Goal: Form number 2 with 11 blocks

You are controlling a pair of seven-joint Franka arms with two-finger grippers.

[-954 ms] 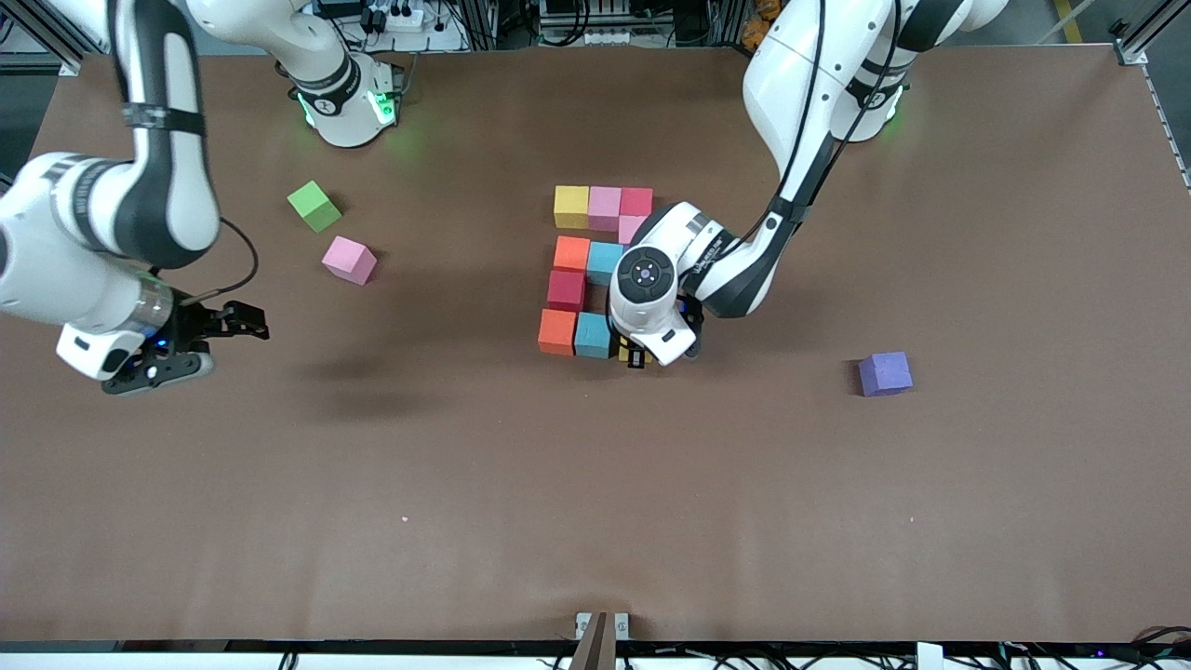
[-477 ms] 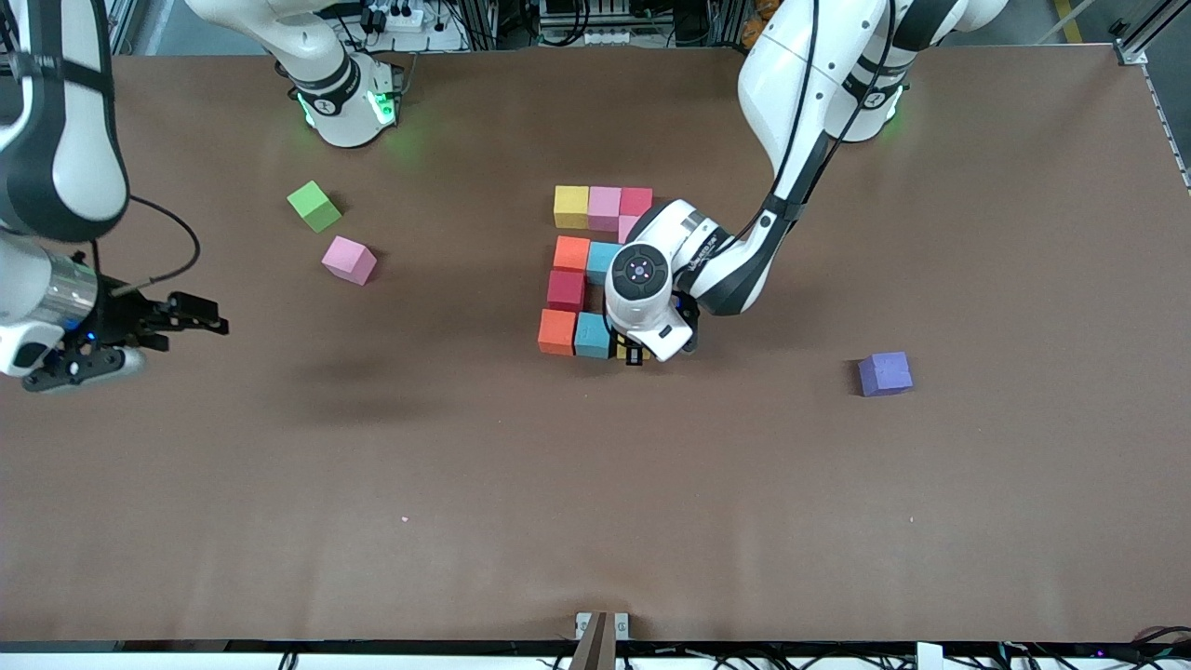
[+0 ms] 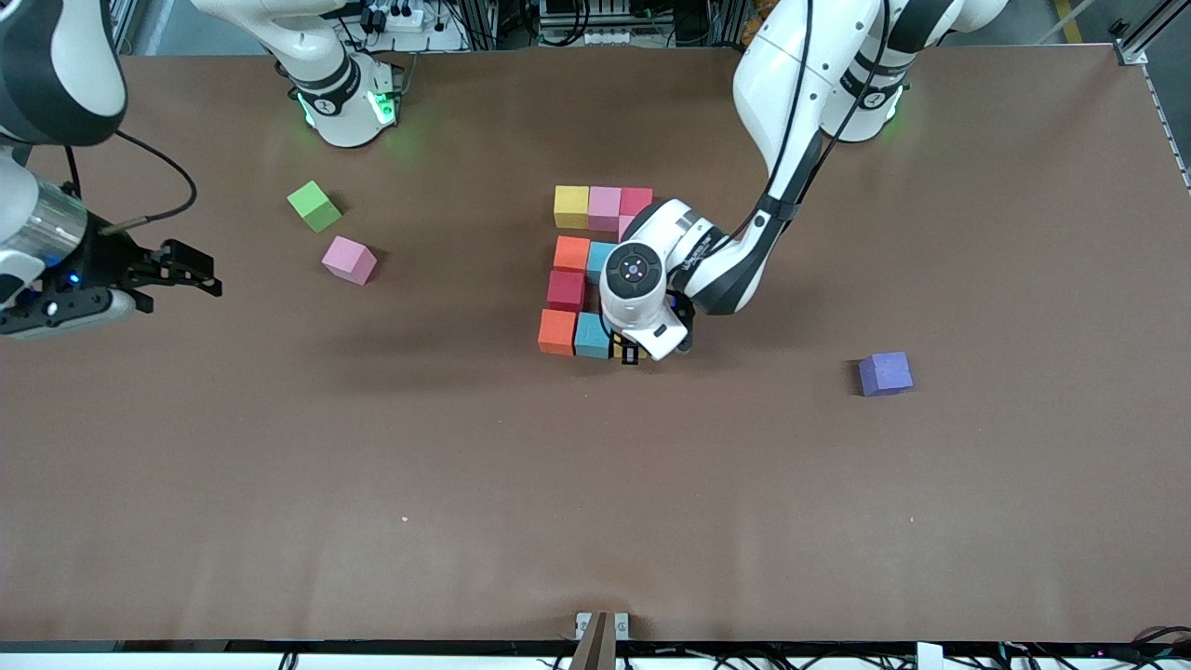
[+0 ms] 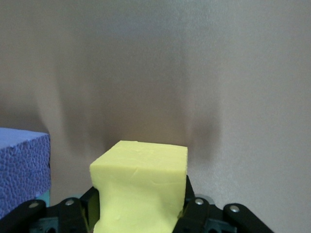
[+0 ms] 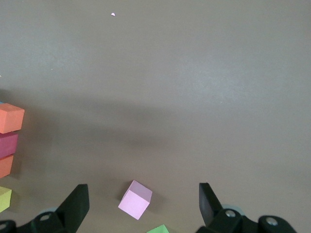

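- The left gripper [image 3: 633, 352] is down at the row of the number 2 [image 3: 595, 270] nearest the front camera, its jaws closed on a yellow block [image 4: 141, 187] just beside the light blue block [image 3: 592, 335]
- The digit's other cubes sit touching in rows; some are hidden under the left arm
- A loose pink block [image 3: 349, 260] lies near the green cube [image 3: 314, 206], toward the right arm's end
- A purple block [image 3: 885, 373] sits alone toward the left arm's end
- The right gripper [image 3: 191, 270] hangs over bare table [image 3: 595, 521], jaws wide apart, holding nothing
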